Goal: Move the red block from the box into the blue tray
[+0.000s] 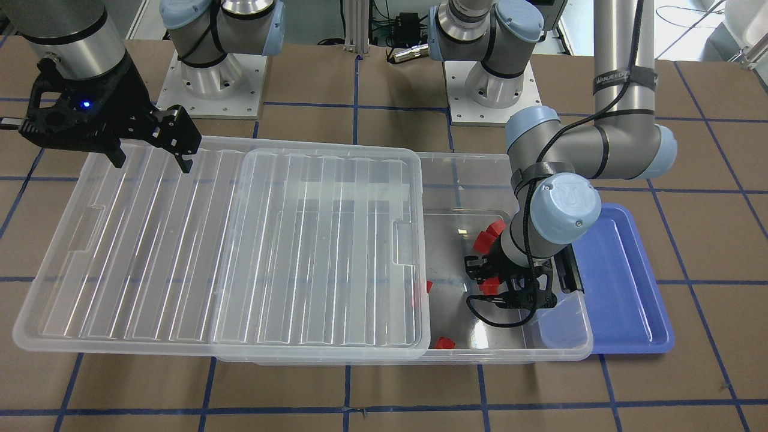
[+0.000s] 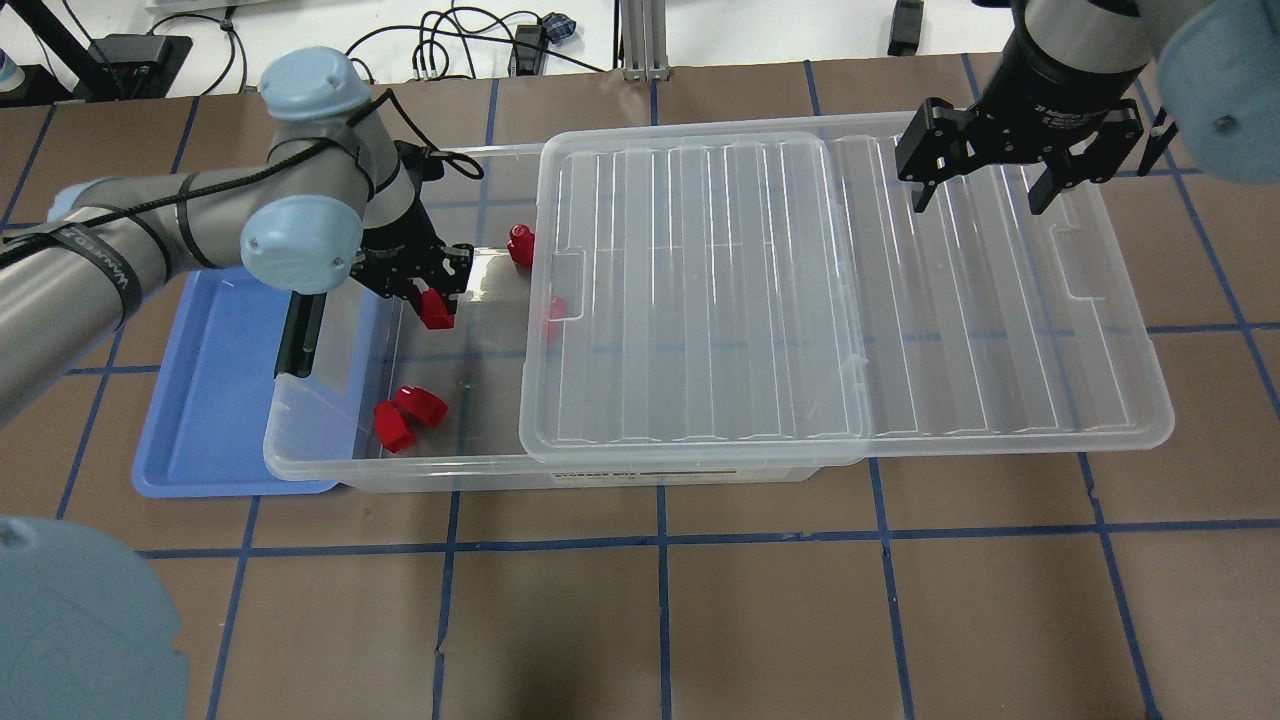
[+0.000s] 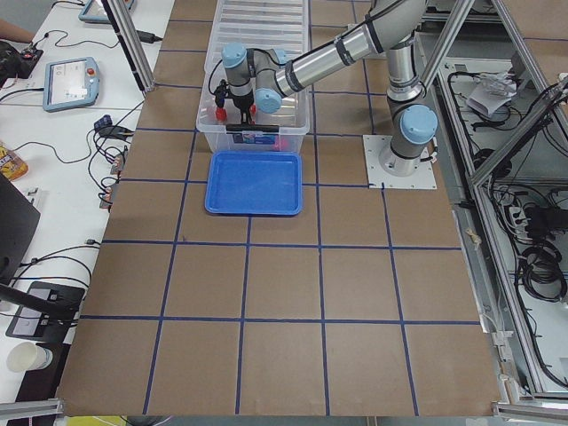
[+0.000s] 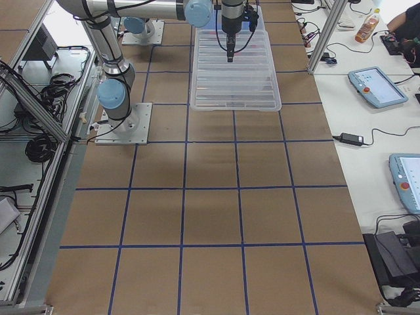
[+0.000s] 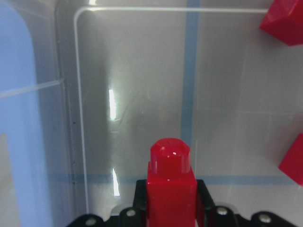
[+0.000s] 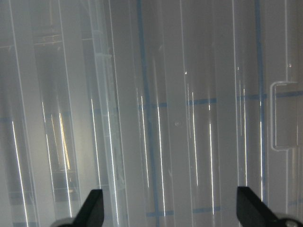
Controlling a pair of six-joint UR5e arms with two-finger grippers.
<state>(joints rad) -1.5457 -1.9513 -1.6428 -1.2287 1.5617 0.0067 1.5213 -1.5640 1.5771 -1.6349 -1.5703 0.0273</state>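
The clear box [image 2: 400, 468] lies across the table, its left end open. Its ribbed lid [image 2: 1000, 330] is slid toward my right and overhangs the box. My left gripper [image 2: 428, 300] is inside the open end, shut on a red block [image 2: 437, 313]. The left wrist view shows that block [image 5: 170, 184] knob-forward between the fingers, over the box floor. The blue tray [image 2: 215, 400] lies just past the box's left end and holds nothing. My right gripper [image 2: 985, 190] hangs open and empty over the lid's far right part; it also shows in the front view [image 1: 150, 159].
Other red blocks lie in the box: a pair near the front wall [image 2: 408, 412], one at the back [image 2: 520, 243], one under the lid's edge [image 2: 556, 310]. A black latch clip [image 2: 300, 335] sits on the box end between my left gripper and the tray.
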